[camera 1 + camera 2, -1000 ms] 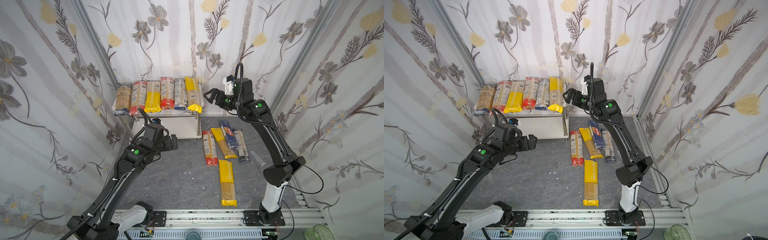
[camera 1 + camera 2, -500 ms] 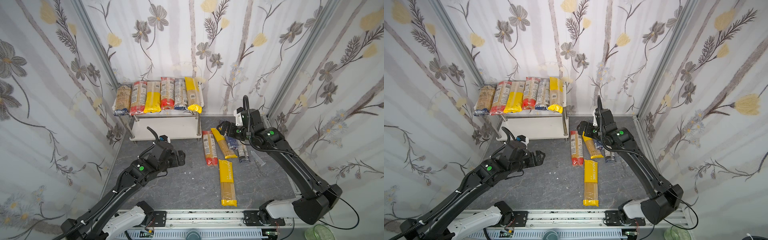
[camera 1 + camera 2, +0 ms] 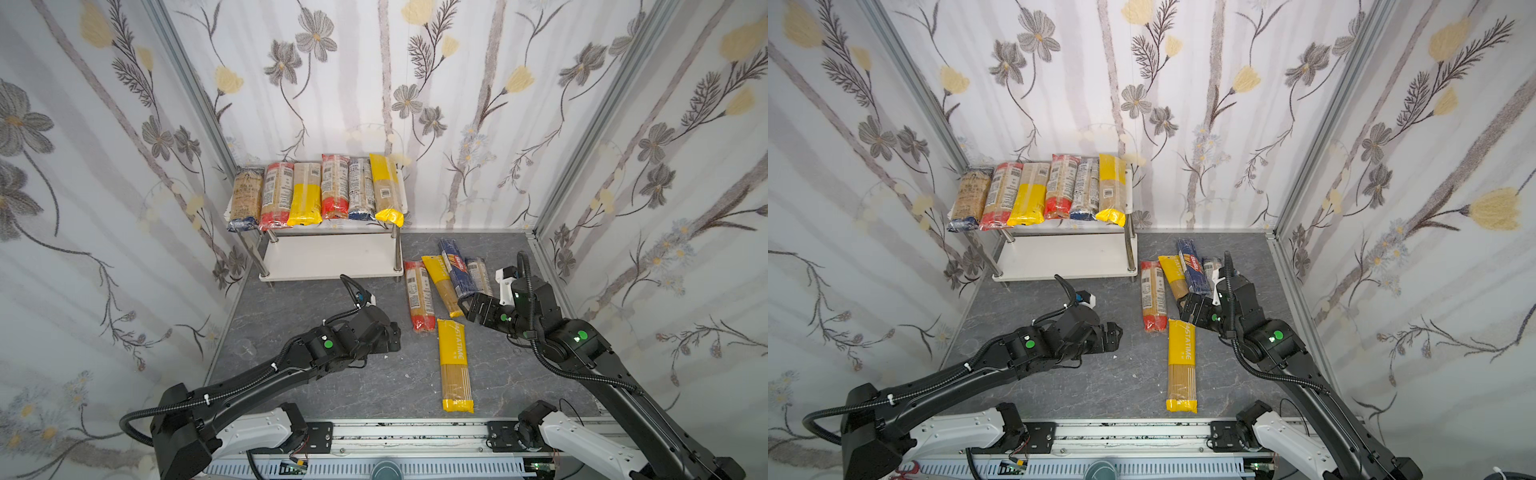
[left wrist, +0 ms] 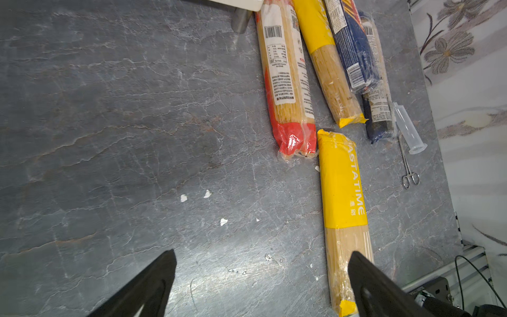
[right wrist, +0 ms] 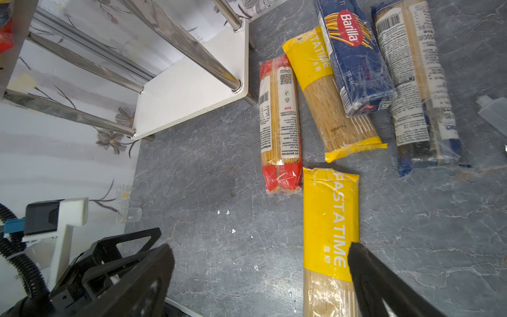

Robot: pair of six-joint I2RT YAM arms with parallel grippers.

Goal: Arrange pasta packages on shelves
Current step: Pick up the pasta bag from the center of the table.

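The shelves (image 3: 332, 255) stand at the back left, and several pasta packages (image 3: 305, 195) lie side by side on the top board. On the grey floor to the right lie a red-ended packet (image 3: 419, 301), a yellow one (image 3: 441, 284), a dark blue one (image 3: 457, 272) and a clear one (image 3: 478, 274). A yellow PASTATIME packet (image 3: 455, 365) lies alone nearer the front. My left gripper (image 4: 262, 254) hangs open over bare floor left of that packet. My right gripper (image 5: 259, 245) is open and empty, hovering near the front ends of the floor packets (image 3: 1190, 309).
A clear plastic tube (image 4: 408, 129) and small metal forceps (image 4: 410, 170) lie on the floor right of the packets. Flowered walls close in three sides. The arms' mounting rail (image 3: 395, 432) runs along the front. The lower shelf board carries nothing.
My right gripper came down from beside the top shelf to the floor packets. My left gripper moved away from the shelves toward the middle of the floor. Both stayed open.
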